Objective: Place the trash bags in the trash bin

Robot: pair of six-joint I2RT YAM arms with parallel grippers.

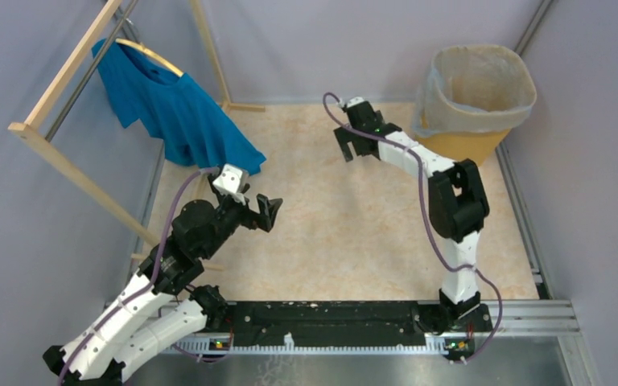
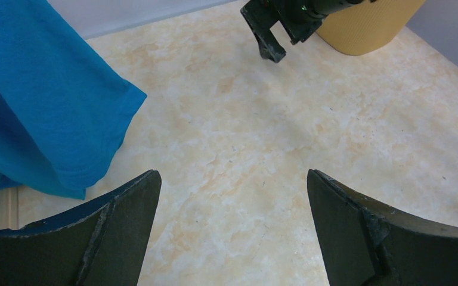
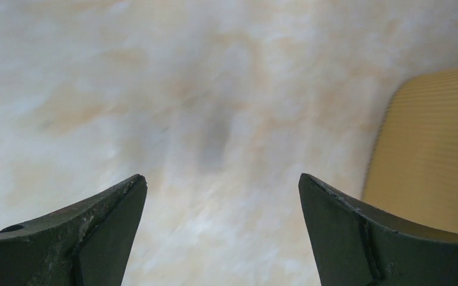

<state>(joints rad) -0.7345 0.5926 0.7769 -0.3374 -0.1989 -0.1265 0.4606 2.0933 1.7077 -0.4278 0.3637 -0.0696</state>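
**Now: both arms empty-handed, bag sits in the bin**

Nearest to me, the black base rail (image 1: pixel 330 322) runs along the front edge of the desk (image 1: pixel 354 241), with an arm bolted at each end. My left arm leans in from the near-left corner. The left fingers (image 1: pixel 261 209) hang above the bare marbled surface, spread wide with nothing between them. On the left wrist feed I see only desk between the two dark pads, plus the hem of the blue T-shirt (image 2: pixel 36 95) just to their left.

Further out, my right arm is folded at the elbow and reaches toward the middle of the desk. The right fingers (image 1: pixel 352 147) are held above the surface, also wide apart and gripping nothing. The right wrist feed is blurred, but it shows open desk between the pads and the yellow wall of the trash bin (image 3: pixel 435 167) off to one side.

At the far left, the T-shirt hangs from a hanger (image 1: pixel 157 55) on a wooden rack (image 1: pixel 56 88).

At the far right corner stands the bin. The trash bag (image 1: pixel 483 76) is inside it, its pale translucent film opened across the mouth and folded over the rim, hanging partway down the outside. Both sets of fingers are well apart from it.
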